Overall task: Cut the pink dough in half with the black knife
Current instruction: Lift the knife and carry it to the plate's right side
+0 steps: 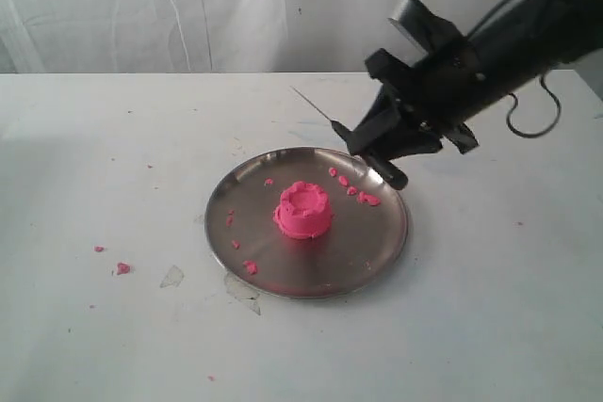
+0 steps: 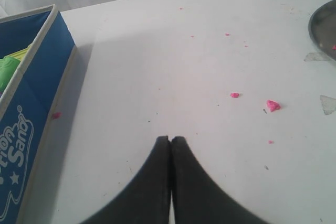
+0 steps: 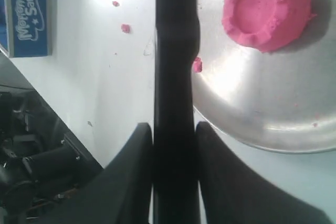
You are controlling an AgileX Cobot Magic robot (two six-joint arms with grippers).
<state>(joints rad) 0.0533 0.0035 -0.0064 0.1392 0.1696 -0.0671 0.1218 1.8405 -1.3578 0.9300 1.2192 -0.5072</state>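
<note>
The pink dough [image 1: 302, 209] is a single round mound with a dented top, sitting near the middle of the steel plate [image 1: 367, 237]. My right gripper [image 1: 379, 141] hovers over the plate's back right rim, shut on the black knife [image 1: 389, 172]. Its thin blade points up and away to the back left. In the right wrist view the knife [image 3: 176, 51] runs straight out between the fingers [image 3: 143, 145], beside the dough [image 3: 265, 9] on the plate [image 3: 252, 114]. My left gripper [image 2: 170, 139] is shut on nothing above bare table and does not show in the exterior view.
Small pink crumbs lie on the plate [image 1: 353, 190] and on the table [image 1: 122, 268] to its left. Clear scraps [image 1: 171, 277] lie by the plate's front left rim. A blue box [image 2: 31, 108] stands beside the left gripper.
</note>
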